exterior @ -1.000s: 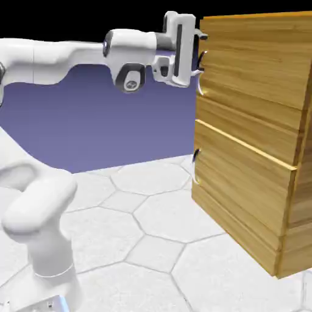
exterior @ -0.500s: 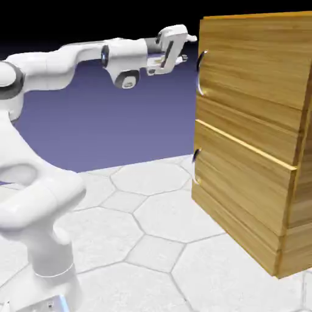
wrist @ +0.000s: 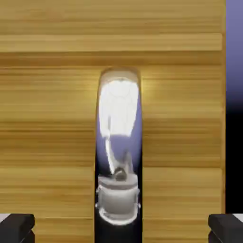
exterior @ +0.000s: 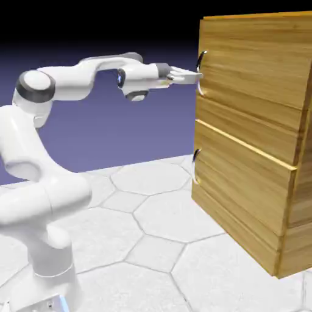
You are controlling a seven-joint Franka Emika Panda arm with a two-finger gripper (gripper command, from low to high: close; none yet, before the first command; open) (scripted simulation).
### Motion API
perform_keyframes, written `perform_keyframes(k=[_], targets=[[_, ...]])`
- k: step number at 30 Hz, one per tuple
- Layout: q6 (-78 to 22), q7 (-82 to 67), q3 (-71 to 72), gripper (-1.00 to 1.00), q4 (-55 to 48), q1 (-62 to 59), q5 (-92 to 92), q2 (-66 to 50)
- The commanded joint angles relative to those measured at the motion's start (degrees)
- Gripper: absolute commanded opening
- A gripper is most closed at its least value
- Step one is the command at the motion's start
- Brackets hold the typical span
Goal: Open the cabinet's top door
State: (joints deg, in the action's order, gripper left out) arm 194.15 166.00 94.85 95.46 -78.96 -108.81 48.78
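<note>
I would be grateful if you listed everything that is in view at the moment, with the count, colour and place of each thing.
cabinet: one, golden-brown wood, at the exterior view's right
top door: one, golden-brown, upper front of the cabinet
lower panel: one, golden-brown, below the top door
top door's handle: one, shiny silver, upright on the top door
lower handle: one, silver, on the lower panel
floor: one, white with grey-lined tiles, beneath arm and cabinet
backdrop: one, blue-violet, darkening to black at the top, behind everything
arm: one, white with dark joint rings, at the exterior view's left
gripper: one, white with dark fingertips, open, in front of the top door's handle
</note>
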Motion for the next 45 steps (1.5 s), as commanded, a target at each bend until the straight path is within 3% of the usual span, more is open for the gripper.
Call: perform_keyframes(k=[1, 7, 21, 32, 39, 45], targets=[[0.0, 0.0, 0.0, -1.00, 0.0, 0.0, 0.0, 0.0], [-10.0, 0.0, -10.4, -1.00, 6.9, 6.5, -7.2, 8.5], [-43.8, 0.0, -31.9, -1.00, 35.6, 23.1, -19.6, 33.8], [-71.1, 0.1, -44.4, -1.00, 56.7, 29.1, -20.6, 50.3], [-86.4, -6.0, -57.7, -1.00, 68.3, 33.8, -13.4, 52.2], [-99.7, -9.7, -70.0, -1.00, 73.1, 30.8, -5.7, 52.2]])
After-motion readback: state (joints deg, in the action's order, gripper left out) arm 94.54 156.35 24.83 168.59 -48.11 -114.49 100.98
